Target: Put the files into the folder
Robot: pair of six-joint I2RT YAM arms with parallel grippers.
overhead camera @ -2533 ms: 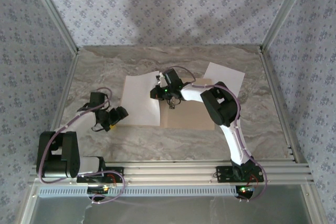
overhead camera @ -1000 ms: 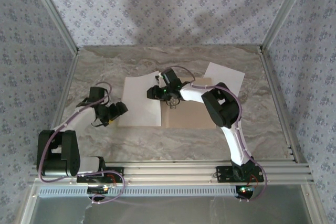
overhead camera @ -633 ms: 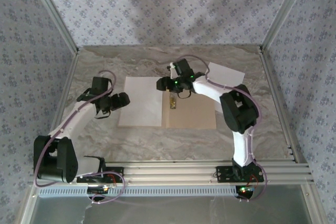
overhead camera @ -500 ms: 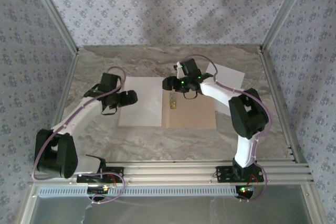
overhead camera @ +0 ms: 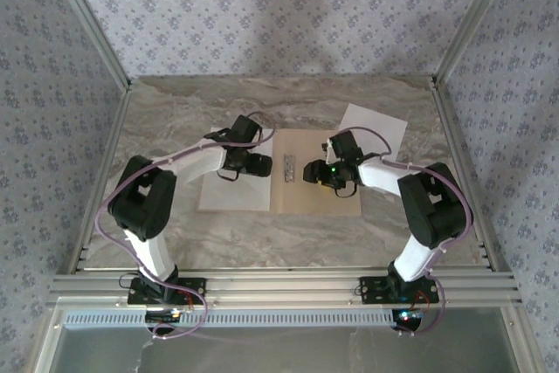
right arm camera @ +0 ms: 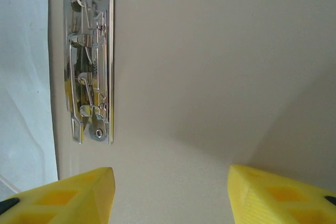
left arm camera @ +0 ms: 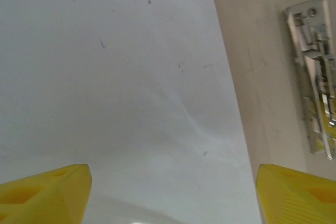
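The tan folder lies open flat in the middle of the table, its metal clip along the spine. One white file rests flat on the folder's left half. My left gripper hovers open over that sheet's right edge; the left wrist view has the sheet, the folder's pale inside and the clip. My right gripper stands open over the right cover, the clip ahead to its left. A second white file lies at the back right, partly under the folder's corner.
Marble tabletop with an aluminium rail along the near edge and slanted frame posts at both back corners. Patterned walls close in the back and sides. Both forearms cross over the folder area.
My left arm swung right across the white sheet to the spine. My right gripper let go of the sheet's edge and drew back right over the tan cover. The sheet now lies flat.
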